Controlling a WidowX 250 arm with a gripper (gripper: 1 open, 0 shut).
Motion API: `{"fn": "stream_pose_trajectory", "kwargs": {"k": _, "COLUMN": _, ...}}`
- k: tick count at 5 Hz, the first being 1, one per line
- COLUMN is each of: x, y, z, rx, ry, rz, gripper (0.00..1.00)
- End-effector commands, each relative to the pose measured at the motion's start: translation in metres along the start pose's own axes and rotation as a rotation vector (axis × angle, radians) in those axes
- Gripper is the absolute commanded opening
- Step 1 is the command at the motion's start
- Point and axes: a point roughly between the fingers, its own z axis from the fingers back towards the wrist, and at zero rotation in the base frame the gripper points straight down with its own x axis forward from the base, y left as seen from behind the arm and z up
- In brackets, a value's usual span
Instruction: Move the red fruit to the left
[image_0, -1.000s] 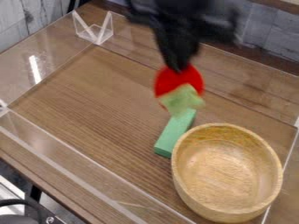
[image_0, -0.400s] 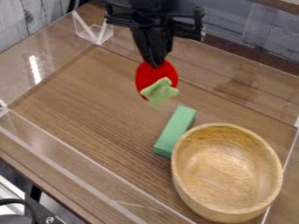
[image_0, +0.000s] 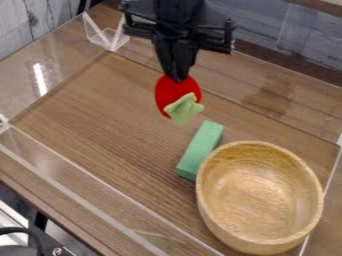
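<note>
The claw (image_0: 177, 75) was clenched on the red fruit (image_0: 170, 92), which was held clear of the worktop (image_0: 94, 125) with its leafy cap lowermost. The fruit was positioned at 11 o'clock from the green block (image_0: 201, 148). The wooden bowl (image_0: 261, 195) was located at 4 o'clock from the block.

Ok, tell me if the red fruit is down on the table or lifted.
Lifted: the red fruit hangs from the shut hand, clear of the table.

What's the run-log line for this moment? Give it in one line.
gripper: shut on red fruit | red fruit: held in air | green block: beside wooden bowl | wooden bowl: empty
</note>
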Motion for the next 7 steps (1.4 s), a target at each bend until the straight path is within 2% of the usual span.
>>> {"fn": "stream_pose_trajectory", "kwargs": {"k": 1, "x": 0.020, "y": 0.014, "z": 0.008, "rx": 0.016, "ry": -0.053, "rz": 0.000, "gripper": 0.00}}
{"fn": "stream_pose_trajectory", "kwargs": {"k": 3, "x": 0.047, "y": 0.063, "z": 0.011, "rx": 0.066, "ry": -0.052, "rz": 0.061, "gripper": 0.00}}
{"fn": "stream_pose_trajectory", "kwargs": {"k": 5, "x": 0.060, "y": 0.074, "z": 0.005, "rx": 0.123, "ry": -0.039, "rz": 0.129, "gripper": 0.00}}
{"fn": "stream_pose_trajectory", "kwargs": {"k": 7, "x": 0.071, "y": 0.067, "z": -0.014, "rx": 0.157, "ry": -0.032, "rz": 0.101, "gripper": 0.00}}
